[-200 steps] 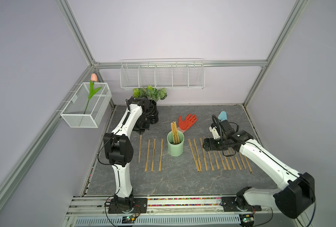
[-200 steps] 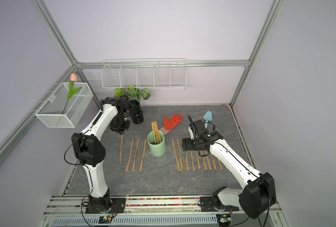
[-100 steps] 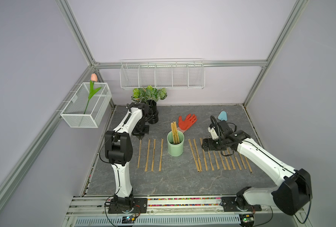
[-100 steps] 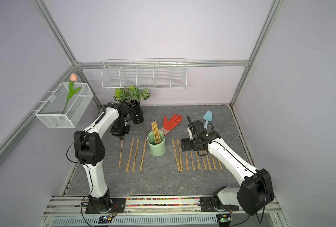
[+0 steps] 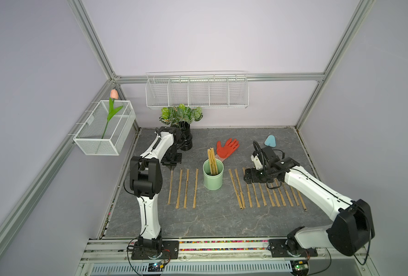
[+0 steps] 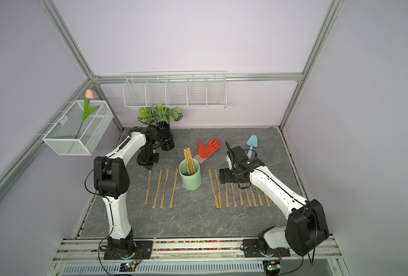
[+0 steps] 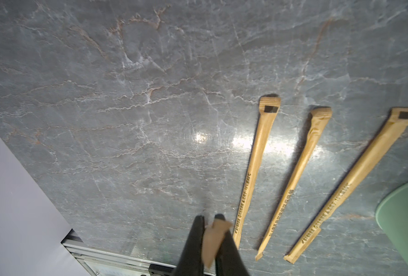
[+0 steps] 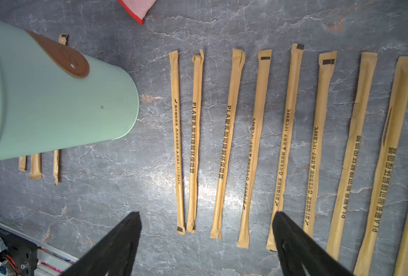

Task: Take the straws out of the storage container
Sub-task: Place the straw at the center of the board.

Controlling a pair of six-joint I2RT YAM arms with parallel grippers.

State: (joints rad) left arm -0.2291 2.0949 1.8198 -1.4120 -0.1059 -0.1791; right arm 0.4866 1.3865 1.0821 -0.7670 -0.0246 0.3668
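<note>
Left gripper (image 5: 172, 167) has drawn down-frame from the plant pot (image 5: 185, 141), pinching one straw (image 5: 170, 186) that points toward lower frame, parallel to three laid straws (image 5: 187, 188) just right. Remaining straws (image 5: 212, 159) stand in the storage container (image 5: 213, 179) at centre frame. Right gripper (image 5: 248, 178), jaws wide, hovers just right of it.

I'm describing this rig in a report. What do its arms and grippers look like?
The left arm and right arm have white rounded links, black joint housings and black bases, with thin black cables looping past the joints. The left gripper and right gripper each have two slim, tapered black fingers.
</note>
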